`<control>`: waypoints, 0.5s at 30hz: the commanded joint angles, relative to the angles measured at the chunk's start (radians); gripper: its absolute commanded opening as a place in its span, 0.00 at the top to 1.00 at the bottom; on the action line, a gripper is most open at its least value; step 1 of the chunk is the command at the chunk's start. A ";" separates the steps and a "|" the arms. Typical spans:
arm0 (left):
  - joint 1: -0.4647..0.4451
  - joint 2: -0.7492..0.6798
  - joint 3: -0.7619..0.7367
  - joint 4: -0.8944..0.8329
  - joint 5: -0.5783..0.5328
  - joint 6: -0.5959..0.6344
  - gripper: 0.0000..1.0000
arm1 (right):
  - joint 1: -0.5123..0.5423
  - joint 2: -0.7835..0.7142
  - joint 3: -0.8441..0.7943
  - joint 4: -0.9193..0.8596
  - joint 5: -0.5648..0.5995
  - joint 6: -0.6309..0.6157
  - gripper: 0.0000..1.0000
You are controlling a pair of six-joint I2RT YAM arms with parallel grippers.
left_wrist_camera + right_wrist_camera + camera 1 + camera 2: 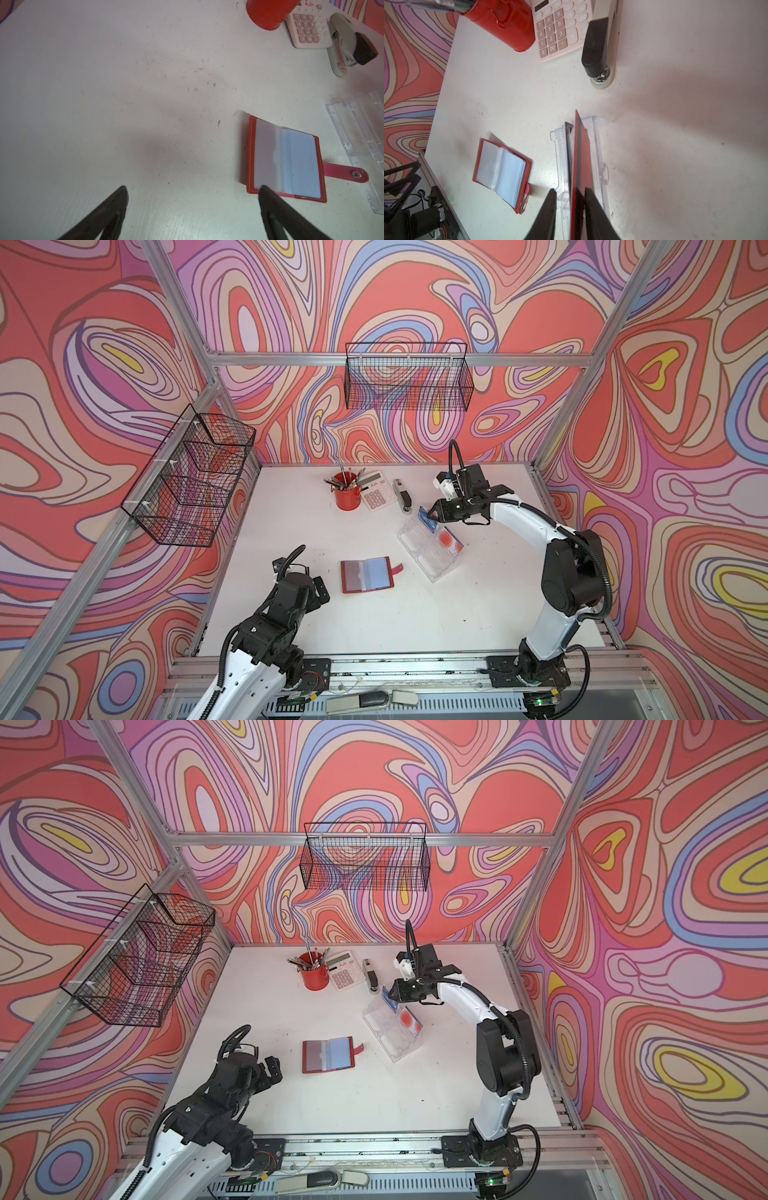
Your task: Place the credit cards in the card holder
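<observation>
- Both top views: card holder lies open and flat, near the middle of the desk; snap tab points right; sleeves look empty; credit cards sit in a clear tray, right of the holder and farther back; end card, blue-faced, stands tilted at the tray's far end with the right end effector down at it; jaw gap unreadable from here; left end effector hangs left of the holder, apart from it, carrying nothing
- Left wrist: left end effector spread wide, empty; holder just past one finger; one side frosted plastic, the other blue lining; no card print in either
- Right wrist: right end effector narrowed astride the end card, seen edge-on, leaning, red and dark on this face; one finger against it, a sliver of tray showing beside the other; reads as straddling, not yet pinching; more card edges stand beside it in the tray
- Progress, my reading: nothing loaded; first pick under way; lift, carry, sleeve insertion and every other card left
- Surface: desk white, scuffed, speckled with small marks
- Room: red pen cup, calculator and stapler in a row at the far edge; wire baskets on the metal frame, far and left; swirl-print walls
</observation>
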State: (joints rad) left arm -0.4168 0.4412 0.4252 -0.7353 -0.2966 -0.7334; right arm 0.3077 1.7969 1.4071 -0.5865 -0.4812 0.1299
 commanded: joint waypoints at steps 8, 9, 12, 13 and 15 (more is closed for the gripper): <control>0.006 0.005 0.014 0.002 -0.022 -0.003 0.00 | -0.012 -0.030 -0.021 0.012 -0.003 -0.001 0.85; 0.005 0.005 0.015 0.002 -0.022 -0.003 0.00 | -0.012 -0.030 -0.020 0.011 0.002 -0.002 0.87; 0.005 0.005 0.015 0.002 -0.022 -0.003 0.00 | -0.013 -0.030 -0.022 0.009 0.016 -0.004 0.88; 0.005 0.005 0.014 0.002 -0.023 -0.003 0.00 | -0.013 -0.030 -0.022 0.009 0.022 -0.004 0.88; 0.006 0.005 0.015 0.002 -0.022 -0.003 0.00 | -0.013 -0.030 -0.023 0.010 0.036 -0.006 0.89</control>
State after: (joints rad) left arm -0.4168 0.4412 0.4252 -0.7353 -0.2966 -0.7334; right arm 0.2970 1.7939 1.4002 -0.5781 -0.4641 0.1375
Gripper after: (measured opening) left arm 0.997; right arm 0.113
